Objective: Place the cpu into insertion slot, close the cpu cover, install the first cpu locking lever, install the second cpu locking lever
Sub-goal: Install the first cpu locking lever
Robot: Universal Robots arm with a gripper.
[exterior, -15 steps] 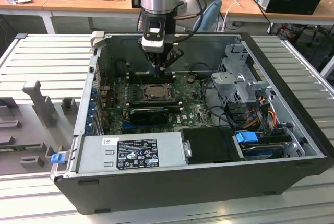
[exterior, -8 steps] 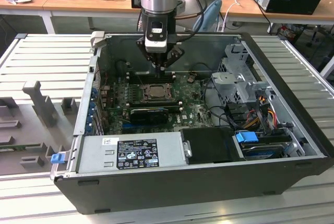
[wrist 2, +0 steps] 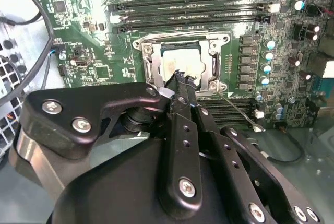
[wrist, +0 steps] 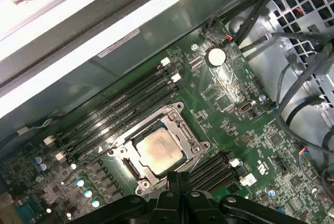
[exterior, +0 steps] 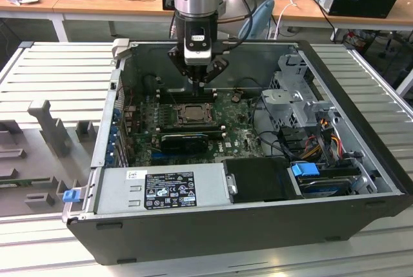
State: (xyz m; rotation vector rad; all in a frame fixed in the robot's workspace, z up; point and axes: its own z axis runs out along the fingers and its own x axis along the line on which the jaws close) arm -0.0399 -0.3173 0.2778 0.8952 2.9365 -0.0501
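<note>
In the slot (wrist: 131, 167) the cpu (wrist: 158, 148) lies flat, silvery top up, square to the lowered cover (wrist: 183, 130); above the slot's edge hangs the pincer (exterior: 199, 83), pressed together.

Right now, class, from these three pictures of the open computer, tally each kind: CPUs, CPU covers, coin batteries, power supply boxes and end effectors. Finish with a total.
cpu: 1
cpu cover: 1
coin battery: 1
power supply box: 1
end effector: 1
Total: 5
</note>
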